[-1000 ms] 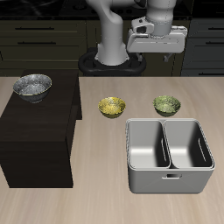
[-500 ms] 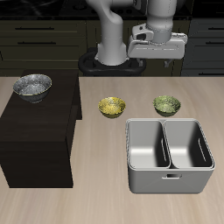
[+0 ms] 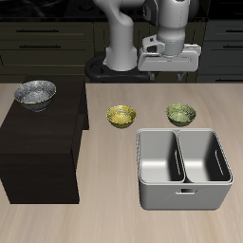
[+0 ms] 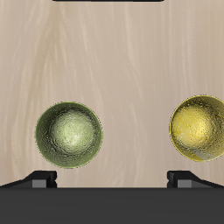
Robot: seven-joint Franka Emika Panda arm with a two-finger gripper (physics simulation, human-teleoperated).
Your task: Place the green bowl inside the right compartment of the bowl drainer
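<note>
The arm stands upright at the back of the bench [image 3: 114, 223], its tool [image 3: 170, 59] held high, camera facing straight down; the gripper is open. The green bowl [image 3: 181, 114] sits on the bench below the tool, at twelve o'clock of the bowl drainer [image 3: 183, 196], beside the yellow-gold bowl [image 3: 121, 116].

Green bowl [image 3: 181, 114] on table just behind bowl drainer [image 3: 184, 169]; claw [image 3: 171, 68] high above.

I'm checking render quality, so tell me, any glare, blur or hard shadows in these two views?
Exterior view: sharp and evenly lit, soft shadows inside the bowl drainer. Wrist view: crisp, with glossy highlights on the green bowl and the yellow bowl; no blur.
</note>
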